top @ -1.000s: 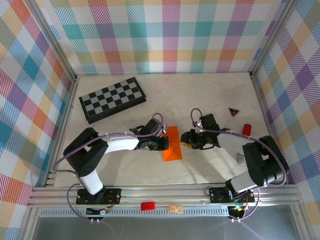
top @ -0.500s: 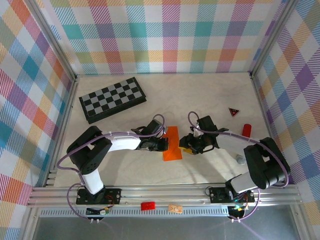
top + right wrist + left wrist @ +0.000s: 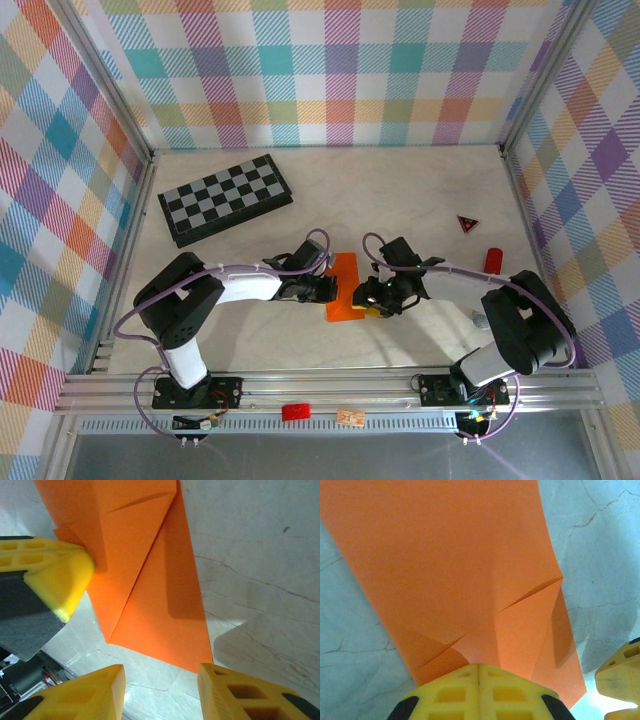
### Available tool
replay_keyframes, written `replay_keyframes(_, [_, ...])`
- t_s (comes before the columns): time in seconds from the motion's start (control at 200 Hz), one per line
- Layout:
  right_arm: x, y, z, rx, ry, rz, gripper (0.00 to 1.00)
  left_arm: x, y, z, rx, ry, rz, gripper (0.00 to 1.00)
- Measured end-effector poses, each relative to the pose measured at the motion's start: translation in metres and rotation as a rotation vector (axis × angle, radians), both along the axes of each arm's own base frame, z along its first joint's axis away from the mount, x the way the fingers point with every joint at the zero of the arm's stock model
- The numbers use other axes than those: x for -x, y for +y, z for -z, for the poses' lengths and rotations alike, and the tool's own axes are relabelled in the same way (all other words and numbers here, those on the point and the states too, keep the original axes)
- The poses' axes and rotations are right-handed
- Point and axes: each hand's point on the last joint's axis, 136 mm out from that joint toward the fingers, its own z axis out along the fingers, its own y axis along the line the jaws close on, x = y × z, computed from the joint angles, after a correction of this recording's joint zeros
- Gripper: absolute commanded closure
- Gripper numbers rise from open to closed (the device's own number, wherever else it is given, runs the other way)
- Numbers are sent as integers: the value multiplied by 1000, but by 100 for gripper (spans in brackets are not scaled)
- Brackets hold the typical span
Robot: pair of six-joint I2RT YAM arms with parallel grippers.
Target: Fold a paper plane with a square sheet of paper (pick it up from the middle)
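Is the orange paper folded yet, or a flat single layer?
Folded. The orange paper is a narrow rectangle from above, and the wrist views show a triangular flap lying over it with diagonal creases.

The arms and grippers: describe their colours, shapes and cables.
Both arms look alike. The left arm and right arm have bulky black joints, white links and a thin lilac cable looping alongside. The left gripper and right gripper carry blocky yellow fingers with moulded rectangular pockets.
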Motion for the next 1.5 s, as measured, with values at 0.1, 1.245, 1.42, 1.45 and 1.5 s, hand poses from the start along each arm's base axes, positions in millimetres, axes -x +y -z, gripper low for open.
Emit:
replay_keyframes(0.1, [2,1,2,20,-4,0,57,0,0,0,0,0,0,95])
replay_keyframes(1.245, [-59,25,-5,-104,-88,118,55,0,0,0,1,0,1,96])
replay_keyframes(1.42, [-68,22,-5,-122,-99,136,59,0,0,0,1,0,1,96])
replay_keyframes(1.45, [-69,22,-3,-127,-97,137,60,0,0,0,1,1,1,96])
replay_keyframes(1.5, [-69,21,1,-132,-91,138,61,0,-1,0,1,0,1,96])
